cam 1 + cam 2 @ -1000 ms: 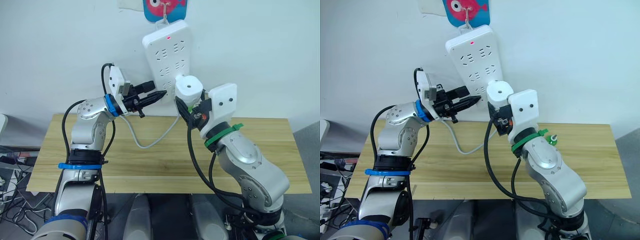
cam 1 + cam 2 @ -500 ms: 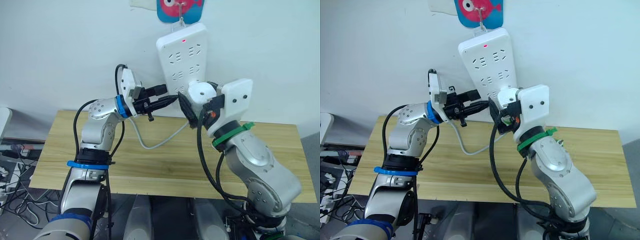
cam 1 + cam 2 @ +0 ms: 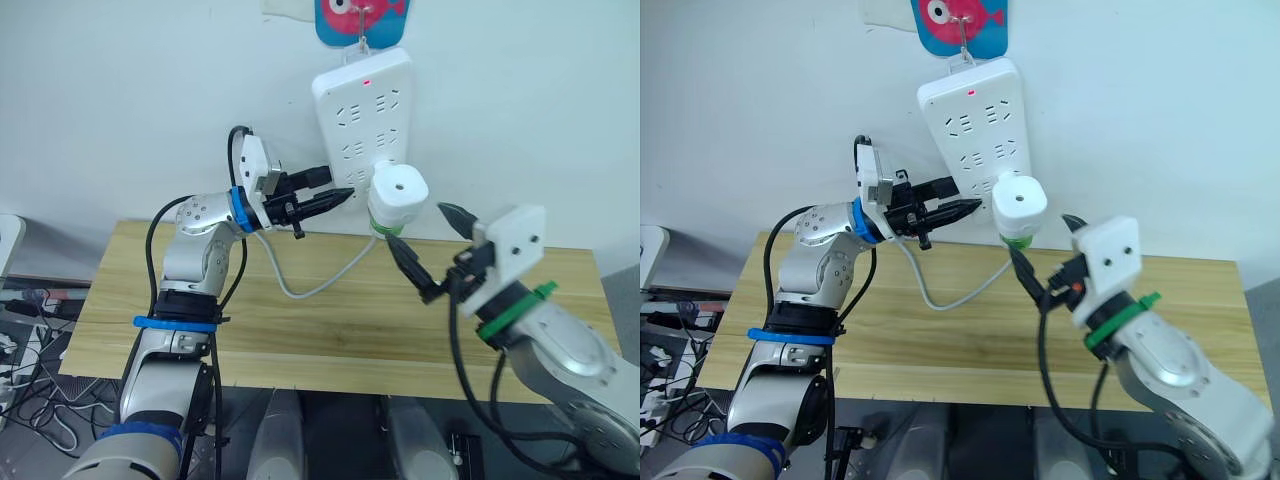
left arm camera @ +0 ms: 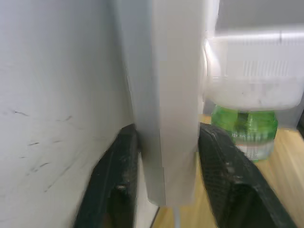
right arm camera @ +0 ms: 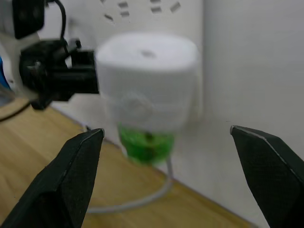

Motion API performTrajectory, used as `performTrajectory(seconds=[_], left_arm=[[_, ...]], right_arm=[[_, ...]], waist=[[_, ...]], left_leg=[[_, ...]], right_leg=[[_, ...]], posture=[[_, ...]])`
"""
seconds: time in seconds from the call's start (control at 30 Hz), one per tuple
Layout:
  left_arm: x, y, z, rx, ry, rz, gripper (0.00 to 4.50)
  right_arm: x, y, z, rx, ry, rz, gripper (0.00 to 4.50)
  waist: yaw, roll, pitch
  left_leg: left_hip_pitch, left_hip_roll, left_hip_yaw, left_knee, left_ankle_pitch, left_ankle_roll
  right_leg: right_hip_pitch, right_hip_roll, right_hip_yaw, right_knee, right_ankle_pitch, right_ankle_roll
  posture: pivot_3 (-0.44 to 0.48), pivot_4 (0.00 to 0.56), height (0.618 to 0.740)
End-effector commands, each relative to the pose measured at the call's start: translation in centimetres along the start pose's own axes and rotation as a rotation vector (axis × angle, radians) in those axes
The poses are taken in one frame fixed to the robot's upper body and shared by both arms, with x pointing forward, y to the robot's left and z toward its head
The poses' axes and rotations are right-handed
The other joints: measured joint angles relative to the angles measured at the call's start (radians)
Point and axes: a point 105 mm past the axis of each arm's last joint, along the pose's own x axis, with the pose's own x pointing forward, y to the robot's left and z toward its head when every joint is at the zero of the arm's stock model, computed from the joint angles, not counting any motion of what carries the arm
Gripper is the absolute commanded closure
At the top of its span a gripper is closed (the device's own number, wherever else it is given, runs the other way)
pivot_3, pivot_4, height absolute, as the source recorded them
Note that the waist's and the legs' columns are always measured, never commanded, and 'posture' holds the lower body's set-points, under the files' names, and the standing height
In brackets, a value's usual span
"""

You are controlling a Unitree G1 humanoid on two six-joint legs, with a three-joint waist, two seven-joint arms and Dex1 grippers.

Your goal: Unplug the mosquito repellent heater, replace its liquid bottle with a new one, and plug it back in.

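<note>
**Heater sitting plugged into the strip**

The mosquito repellent heater (image 3: 397,192) is hanging on the wall-hung power strip's (image 3: 362,110) lower end, above the table's (image 3: 300,340) far edge. The left gripper (image 4: 164,190) is pinching that strip's edge. The right gripper (image 5: 164,175), fingers spread wide, is hovering apart, facing the green bottle (image 5: 144,145).

Wood table (image 3: 300,330) w/ white cable (image 3: 310,285) resting on it.

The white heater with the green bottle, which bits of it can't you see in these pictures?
- Plug prongs of the mosquito repellent heater: hidden in all views, between its body and the power strip.
- Green bottle: the heater covers its top; label blurred in the right wrist view.
- Strip edge inside the left pincer: its fingers cover the contact.
- The right pincer hangs open, hiding part of the bottle's lower end in the eye views.
</note>
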Motion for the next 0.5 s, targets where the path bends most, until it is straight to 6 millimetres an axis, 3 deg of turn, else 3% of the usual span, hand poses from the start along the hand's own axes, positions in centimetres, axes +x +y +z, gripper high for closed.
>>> performTrajectory(seconds=[0.03, 0.17, 0.33, 0.4, 0.5], left_arm=[[0.1, -0.1, -0.3, -0.016, 0.021, -0.031, 1.32], [-1.5, 0.3, -0.9, -0.025, 0.067, -0.008, 0.13], [-5.7, 0.5, -1.9, -0.017, 0.158, 0.068, 0.04], [-7.2, 0.4, -1.3, -0.011, 0.161, 0.100, 0.04], [-7.5, -0.4, -0.2, 0.013, 0.135, 0.085, 0.04]], right_arm=[[-0.9, 0.3, 2.2, -0.006, -0.091, 0.023, 0.00], [-1.1, 0.5, 2.5, -0.013, -0.087, 0.047, 0.00], [-1.2, 1.3, 2.4, -0.016, -0.069, 0.132, 0.00], [-1.1, 1.8, 2.4, -0.019, -0.068, 0.175, 0.00], [-0.9, 2.3, 2.5, -0.021, -0.073, 0.221, 0.00]], waist=[[-0.005, 0.000, 0.000], [-0.007, 0.000, 0.000], [-0.006, 0.000, 0.000], [-0.003, 0.000, 0.000], [0.009, 0.000, 0.000]], left_leg=[[0.000, 0.000, 0.000, 0.001, 0.000, 0.000], [0.001, 0.000, 0.000, 0.001, 0.001, 0.002], [0.001, 0.001, 0.000, 0.001, 0.003, -0.001], [0.000, 0.001, -0.001, 0.001, 0.003, -0.001], [0.000, 0.001, -0.002, 0.001, 0.003, -0.002]], right_leg=[[0.000, 0.000, 0.000, 0.001, 0.000, 0.000], [0.000, 0.001, 0.001, 0.002, 0.001, 0.000], [0.000, 0.001, 0.001, 0.001, 0.001, 0.000], [0.000, 0.001, 0.000, 0.001, 0.001, 0.000], [0.000, 0.001, -0.001, 0.001, 0.001, 0.000]], posture=[[0.055, 0.338, 0.740], [0.074, 0.328, 0.740], [0.101, 0.320, 0.740], [0.124, 0.313, 0.740], [0.146, 0.313, 0.740]])
